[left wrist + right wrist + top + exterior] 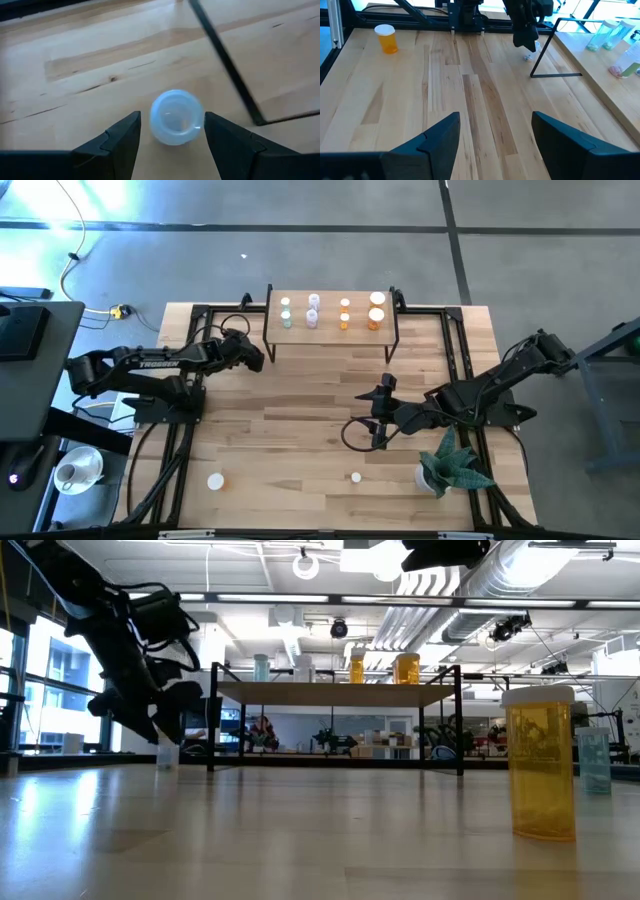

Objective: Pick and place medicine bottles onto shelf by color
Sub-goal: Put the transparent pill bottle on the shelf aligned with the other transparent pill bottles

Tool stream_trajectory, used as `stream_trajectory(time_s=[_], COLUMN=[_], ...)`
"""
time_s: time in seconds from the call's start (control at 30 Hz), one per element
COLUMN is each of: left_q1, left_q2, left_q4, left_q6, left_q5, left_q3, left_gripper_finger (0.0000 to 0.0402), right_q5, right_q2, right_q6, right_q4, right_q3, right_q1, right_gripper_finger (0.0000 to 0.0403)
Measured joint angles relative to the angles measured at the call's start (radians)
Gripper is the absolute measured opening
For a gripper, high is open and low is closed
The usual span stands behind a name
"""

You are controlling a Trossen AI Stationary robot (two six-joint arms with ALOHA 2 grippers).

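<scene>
A pale, whitish medicine bottle (176, 117) with a white cap stands upright on the table beside the shelf's left leg (225, 60). My left gripper (172, 120) hangs over it, open, one finger on either side of the cap; whether a finger touches it cannot be told. In the low view this bottle (167, 755) shows just under the gripper (160, 710). The shelf (330, 332) carries several bottles, pale green, whitish and orange from left to right. My right gripper (495, 130) waits open above the table's right half (380, 420).
An orange bottle (215, 480) stands near the front left and a small one (356, 476) near the front middle. A potted plant (452, 465) sits at the front right. Open tabletop lies between the arms. Black frame rails (180, 380) run along both sides.
</scene>
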Motion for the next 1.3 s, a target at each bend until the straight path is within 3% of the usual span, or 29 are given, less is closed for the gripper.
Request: stream_trajectory(time_s=[0.3,0.67,0.83,1.07,1.3], left_q1=[0.009,0.008,0.006,0.006,0.006], left_q2=[0.062,0.066,0.056,-0.067,-0.245], left_q4=[0.081,0.073,0.067,-0.032,-0.272], left_q6=[0.070,0.072,0.095,0.114,0.152], left_q5=[-0.040,-0.022,0.001,0.066,-0.057], left_q3=[0.000,0.001,0.001,0.041,0.221], left_gripper_finger=[0.0205,0.0138,0.0133,0.0144,0.0138], right_q5=[0.000,0.000,0.000,0.000,0.000], right_q2=[0.000,0.000,0.000,0.000,0.000], right_q6=[0.000,0.001,0.002,0.003,0.004], right_q4=[0.000,0.000,-0.001,-0.007,-0.008], right_q3=[0.000,0.000,0.000,0.000,0.000], right_q1=[0.000,0.000,0.000,0.000,0.000], right_gripper_finger=[0.0238,0.0238,0.0238,0.0238,0.0238])
